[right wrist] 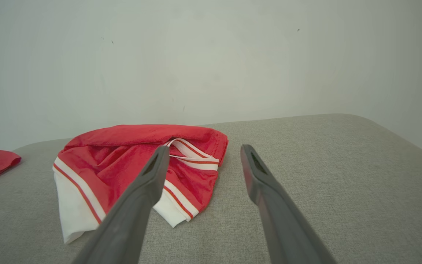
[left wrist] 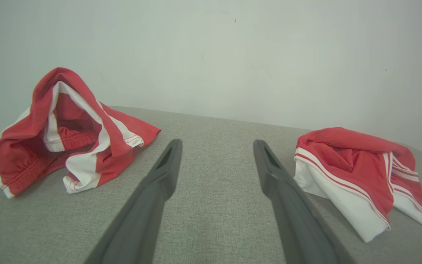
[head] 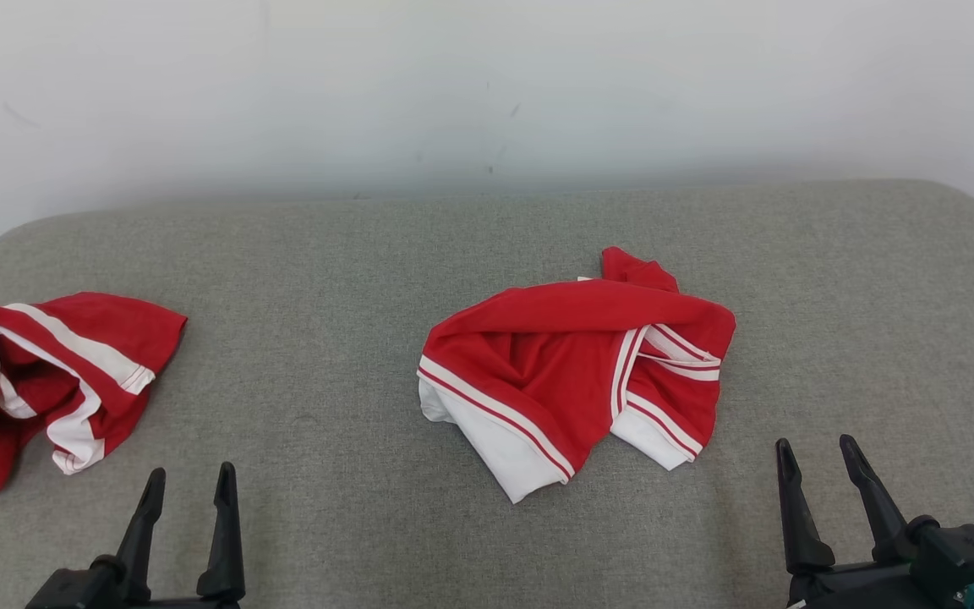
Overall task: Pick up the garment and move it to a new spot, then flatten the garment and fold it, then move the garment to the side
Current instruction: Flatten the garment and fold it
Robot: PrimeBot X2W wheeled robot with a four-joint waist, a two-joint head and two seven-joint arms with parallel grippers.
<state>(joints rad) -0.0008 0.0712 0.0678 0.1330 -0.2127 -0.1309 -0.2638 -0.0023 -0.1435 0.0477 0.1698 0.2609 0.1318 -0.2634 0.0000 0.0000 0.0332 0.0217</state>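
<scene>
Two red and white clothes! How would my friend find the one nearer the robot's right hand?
Start at the big grey cushioned surface below the white wall. Of the two crumpled garments on it, take the middle garment, ahead of the right gripper. Unlike the left garment by the edge, it lies flatter and shows a broad white panel nearest the robot.

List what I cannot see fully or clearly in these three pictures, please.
- Left garment: in the head view the left edge cuts its outer side; in the right wrist view the left edge cuts off most of it.
- Centre garment: it is crumpled, so its own folds hide its full shape and underside; in the right wrist view a dark finger covers part of it.
- Left gripper and right gripper: in the head view the bottom edge cuts their bodies.
</scene>
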